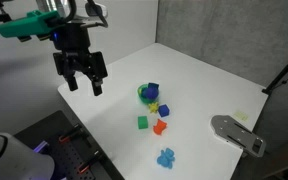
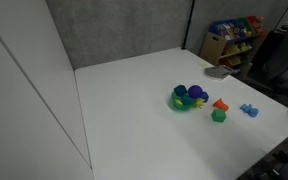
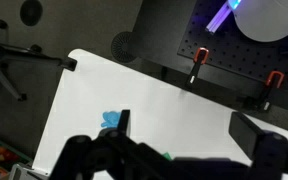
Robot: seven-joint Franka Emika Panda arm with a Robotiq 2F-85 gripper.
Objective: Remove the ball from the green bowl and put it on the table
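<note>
The end effector (image 1: 84, 86) hangs above the bare part of the bench (image 1: 199, 80), its two dark, blocky fingers spread wide with nothing between them. The bench is a smooth, white, square slab.

The ball (image 1: 151, 90), dark blue-purple and smooth, sits in the green bowl (image 1: 146, 96), a small round glossy dish at about 4 o'clock from the end effector and well apart from it. In an exterior view the green bowl (image 2: 184, 104) shows two dark blue shapes above its rim; which one is the ball cannot be told there.

Toys cluster at 5 to 6 o'clock of the bowl: a spiky yellow toy (image 1: 164, 108) just beside it, an irregular orange toy (image 1: 160, 126), and a chunky green block (image 1: 142, 122). Farther out lies a lumpy light blue toy (image 1: 165, 157). A flat grey metal piece (image 1: 236, 133) lies at 4 o'clock, near the bench edge.

Nothing stands between the end effector and the bowl.
</note>
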